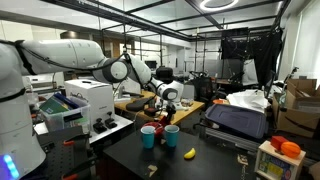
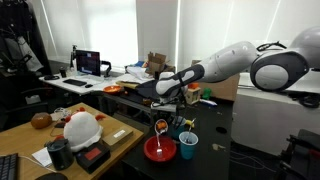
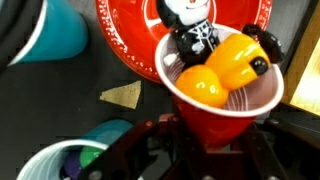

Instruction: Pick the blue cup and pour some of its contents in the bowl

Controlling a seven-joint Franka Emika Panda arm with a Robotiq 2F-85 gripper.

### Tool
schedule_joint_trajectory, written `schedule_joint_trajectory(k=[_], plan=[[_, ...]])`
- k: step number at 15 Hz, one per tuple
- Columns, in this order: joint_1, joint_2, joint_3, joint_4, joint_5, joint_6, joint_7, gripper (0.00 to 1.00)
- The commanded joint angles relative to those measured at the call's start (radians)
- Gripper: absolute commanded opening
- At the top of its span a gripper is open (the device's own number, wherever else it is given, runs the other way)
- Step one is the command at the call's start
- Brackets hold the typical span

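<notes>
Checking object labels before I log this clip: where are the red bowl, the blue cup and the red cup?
red bowl (image 2: 159, 159), exterior view, on its front rim.
blue cup (image 2: 188, 149), exterior view, on its outer wall.
red cup (image 3: 220, 127), wrist view, on its wall below the contents.

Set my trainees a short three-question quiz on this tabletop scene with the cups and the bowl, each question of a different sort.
1. True or false: the banana lies inside the red bowl.
2. In the wrist view, what is in the red cup? A) yellow and orange pieces B) only water C) nothing at all
3. Fill in the gap: in an exterior view, the blue cup stands ___ the red bowl, not in it.

Key: 1 false, it lies on the black table; 2 A; 3 beside.
</notes>
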State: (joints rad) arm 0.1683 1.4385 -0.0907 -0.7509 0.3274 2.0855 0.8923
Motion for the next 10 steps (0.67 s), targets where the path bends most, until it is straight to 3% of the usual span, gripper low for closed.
schedule_joint_trajectory(k=[1,10], plan=[[0.027,-0.029,-0.042,-0.043,-0.02,0.031,0.048,0.08],[0.071,-0.047,-0.116,-0.104,-0.021,0.124,0.052,0.08]])
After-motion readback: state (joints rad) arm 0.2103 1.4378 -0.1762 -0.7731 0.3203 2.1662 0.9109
